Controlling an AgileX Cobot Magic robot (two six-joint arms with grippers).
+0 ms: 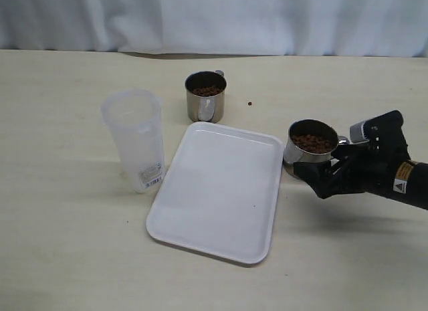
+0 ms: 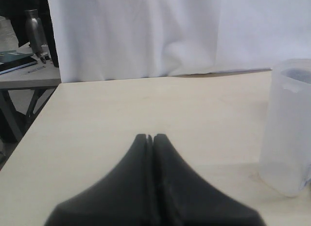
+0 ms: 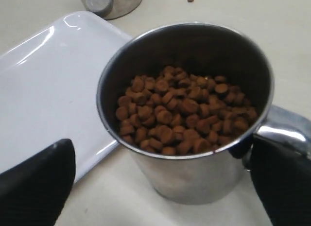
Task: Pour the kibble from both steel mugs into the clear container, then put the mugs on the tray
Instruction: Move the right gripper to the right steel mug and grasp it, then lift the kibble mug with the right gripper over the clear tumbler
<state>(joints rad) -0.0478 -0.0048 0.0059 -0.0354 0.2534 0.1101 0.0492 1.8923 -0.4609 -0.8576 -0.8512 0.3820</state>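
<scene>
Right claw (image 1: 332,162) wide open, straddling steel mug (image 1: 309,145) on counter (image 1: 67,257) right of tray (image 1: 221,190), kibble (image 3: 180,114) inside; likely lined up for side grasp. Left claw (image 2: 149,138) closed, empty, away from clear container (image 1: 134,140), perhaps to steady it later.

Pale surface before a white backdrop
A white cloth backdrop (image 1: 214,17) hangs behind the light wooden surface (image 1: 67,257). Off to one side, a grey metal bottle (image 2: 33,26) and a dark book (image 2: 14,60) sit on a side table (image 2: 29,78).

mugs (image 1: 200,109): shiny steel | container (image 1: 134,140): frosted plastic | tray (image 1: 221,190): glossy white plastic | table (image 1: 67,224): matt | backdrop (image 1: 200,17): cloth
</scene>
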